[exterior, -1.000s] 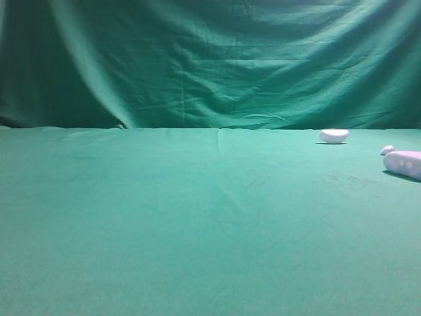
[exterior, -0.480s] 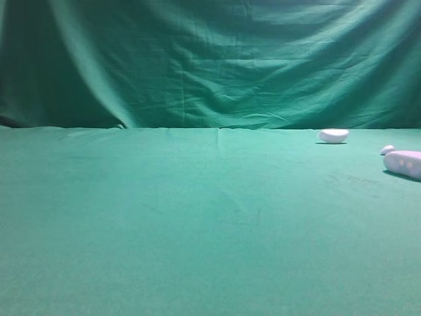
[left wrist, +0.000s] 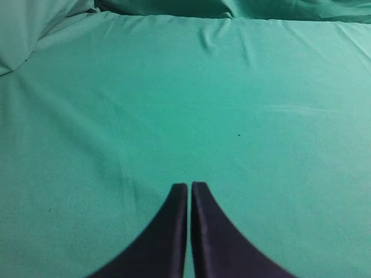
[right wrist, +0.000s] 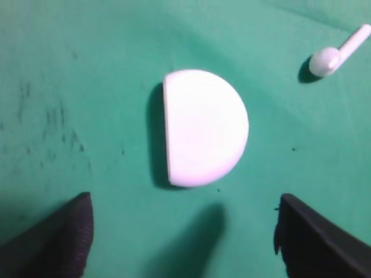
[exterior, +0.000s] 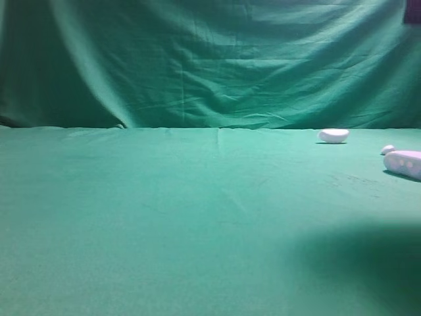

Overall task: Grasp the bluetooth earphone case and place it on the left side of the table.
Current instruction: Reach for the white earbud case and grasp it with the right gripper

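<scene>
The bluetooth earphone case point(exterior: 404, 163), white and oblong with pale spots, lies on the green table point(exterior: 197, 217) at the far right edge, partly cut off. My right gripper point(right wrist: 185, 200) is open and empty. It hovers above a white half-round body point(right wrist: 204, 127) that lies just beyond its fingertips. This body is glared out, and I cannot tell for sure that it is the case. My left gripper point(left wrist: 189, 184) is shut and empty over bare cloth. Neither gripper's jaws show in the exterior view.
A smaller white bean-shaped object point(exterior: 333, 135) lies at the back right. A tiny white piece point(exterior: 387, 149) sits by the case. A loose white earbud point(right wrist: 333, 55) lies up and right of the half-round body. A dark piece point(exterior: 412, 12) shows in the top right corner.
A broad dark shadow has spread over the table's front right, and a dark piece has come into the top right corner. The white objects have not moved.
</scene>
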### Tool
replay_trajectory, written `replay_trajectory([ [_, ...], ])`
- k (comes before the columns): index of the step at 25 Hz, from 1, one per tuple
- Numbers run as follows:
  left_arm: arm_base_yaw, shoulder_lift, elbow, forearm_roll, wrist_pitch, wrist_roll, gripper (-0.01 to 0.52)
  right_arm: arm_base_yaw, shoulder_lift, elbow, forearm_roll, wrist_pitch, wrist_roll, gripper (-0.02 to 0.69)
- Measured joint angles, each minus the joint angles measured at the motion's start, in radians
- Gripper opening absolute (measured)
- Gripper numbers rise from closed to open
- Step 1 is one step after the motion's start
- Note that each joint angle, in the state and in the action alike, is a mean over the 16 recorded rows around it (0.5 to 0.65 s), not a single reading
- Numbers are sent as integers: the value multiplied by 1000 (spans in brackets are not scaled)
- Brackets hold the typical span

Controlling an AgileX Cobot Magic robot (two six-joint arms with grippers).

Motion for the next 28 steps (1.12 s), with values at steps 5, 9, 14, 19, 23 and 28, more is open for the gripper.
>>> replay_trajectory([
  [5,0,0,0,0,0,0,0,-10,75,-48,-7,-7,10,543],
  [9,0,0,0,0,0,0,0,-18,110,-70,-5,-20,13,543],
  [14,0,0,0,0,0,0,0,-26,126,-78,4,-39,14,543],
  [19,0,0,0,0,0,0,0,-28,132,-78,13,-57,14,543],
  [23,0,0,0,0,0,0,0,-28,139,-79,19,-64,13,543],
  [28,0,0,0,0,0,0,0,-28,148,-81,22,-61,13,505],
])
